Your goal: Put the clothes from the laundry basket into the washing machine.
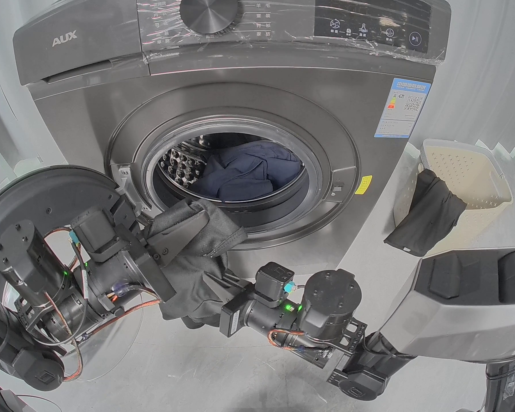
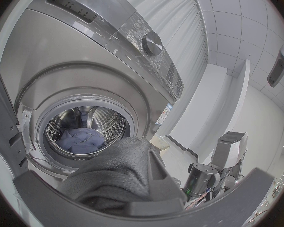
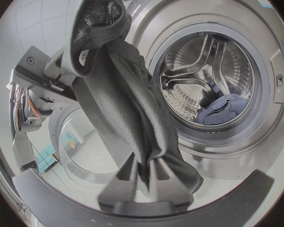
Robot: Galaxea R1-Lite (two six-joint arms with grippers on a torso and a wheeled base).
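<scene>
— What is standing there?

— A grey front-loading washing machine (image 1: 212,95) is standing with its round glass door (image 1: 40,201) hanging open on the left. A cream perforated plastic laundry basket (image 1: 475,178) is sitting to the machine's right, with a black cloth (image 1: 429,216) drooping over its rim.

— And the garment in hand?

— A dark grey mesh garment (image 1: 197,258) is hanging just outside the drum mouth. Its long axis is running steeply, with the top end pointing at the opening. The left claw (image 1: 180,233) is clamping the top, though folds are hiding part of that claw, and the right claw (image 3: 145,174) is pinching the bunched bottom. Crumpled navy clothes (image 1: 246,173) are lying inside the drum.
</scene>
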